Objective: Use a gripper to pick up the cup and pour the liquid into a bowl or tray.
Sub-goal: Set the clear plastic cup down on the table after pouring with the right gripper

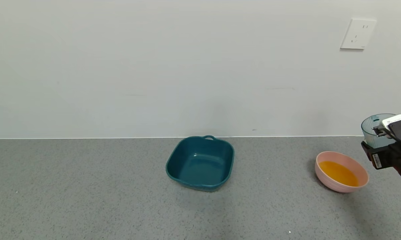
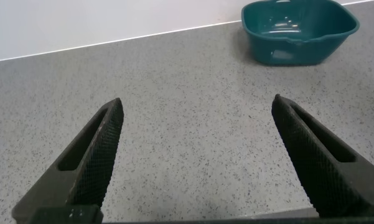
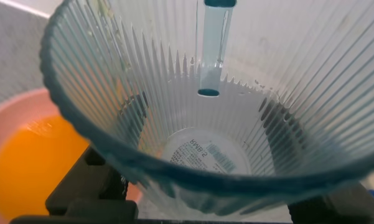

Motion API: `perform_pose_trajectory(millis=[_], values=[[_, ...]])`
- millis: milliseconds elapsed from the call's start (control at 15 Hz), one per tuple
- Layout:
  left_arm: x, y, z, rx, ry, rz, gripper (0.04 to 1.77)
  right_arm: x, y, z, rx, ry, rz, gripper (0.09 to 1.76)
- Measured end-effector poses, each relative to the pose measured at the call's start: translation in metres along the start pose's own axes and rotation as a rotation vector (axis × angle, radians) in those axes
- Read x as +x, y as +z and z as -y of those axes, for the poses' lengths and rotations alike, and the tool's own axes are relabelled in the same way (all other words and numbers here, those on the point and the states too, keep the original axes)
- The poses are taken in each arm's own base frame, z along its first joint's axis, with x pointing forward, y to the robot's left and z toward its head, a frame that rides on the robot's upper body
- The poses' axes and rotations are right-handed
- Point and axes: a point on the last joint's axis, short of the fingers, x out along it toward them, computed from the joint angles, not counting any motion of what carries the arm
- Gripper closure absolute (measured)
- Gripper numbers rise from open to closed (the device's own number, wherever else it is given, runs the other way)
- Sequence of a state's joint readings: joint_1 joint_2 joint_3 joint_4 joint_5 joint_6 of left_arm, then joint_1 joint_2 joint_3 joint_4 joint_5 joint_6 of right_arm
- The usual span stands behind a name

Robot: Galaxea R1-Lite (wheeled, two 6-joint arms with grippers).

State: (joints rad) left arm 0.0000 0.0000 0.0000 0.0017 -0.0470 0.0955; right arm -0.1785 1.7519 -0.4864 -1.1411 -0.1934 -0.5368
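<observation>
My right gripper (image 1: 380, 141) is shut on the translucent blue-green ribbed cup (image 1: 373, 131) at the far right of the head view, holding it upright in the air just behind and to the right of the pink bowl (image 1: 322, 173). The cup looks empty in the right wrist view (image 3: 205, 112), with a label showing through its base. Orange liquid (image 1: 338, 172) lies in the pink bowl, which also shows beside the cup in the right wrist view (image 3: 12, 112). My left gripper (image 2: 196, 124) is open and empty over bare counter.
A square dark teal tray (image 1: 200, 163) with a small handle stands at the counter's middle near the wall and also shows in the left wrist view (image 2: 299, 31). A white wall socket (image 1: 357, 34) is up on the wall at the right.
</observation>
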Motion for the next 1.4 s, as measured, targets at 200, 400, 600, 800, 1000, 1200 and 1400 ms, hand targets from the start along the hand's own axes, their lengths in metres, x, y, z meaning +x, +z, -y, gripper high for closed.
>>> perform_pose_trajectory(millis=[200,400,600,800,1000,1200,1400], values=[[0.0,0.0,0.0,0.0,0.0,0.0,0.09,-0.003,0.018,-0.008,0.136,0.016,0.041,0.48],[0.0,0.0,0.0,0.0,0.0,0.0,0.09,-0.011,0.038,-0.021,0.24,0.055,0.043,0.48],[0.0,0.0,0.0,0.0,0.0,0.0,0.09,-0.023,0.062,-0.041,0.344,0.111,0.045,0.48],[0.0,0.0,0.0,0.0,0.0,0.0,0.09,-0.035,0.086,-0.066,0.426,0.173,0.064,0.48],[0.0,0.0,0.0,0.0,0.0,0.0,0.09,-0.037,0.105,-0.094,0.498,0.203,0.08,0.48],[0.0,0.0,0.0,-0.001,0.0,0.0,0.09,-0.027,0.113,-0.12,0.524,0.236,0.08,0.48],[0.0,0.0,0.0,-0.001,0.0,0.0,0.09,-0.016,0.112,-0.145,0.543,0.256,0.059,0.48]])
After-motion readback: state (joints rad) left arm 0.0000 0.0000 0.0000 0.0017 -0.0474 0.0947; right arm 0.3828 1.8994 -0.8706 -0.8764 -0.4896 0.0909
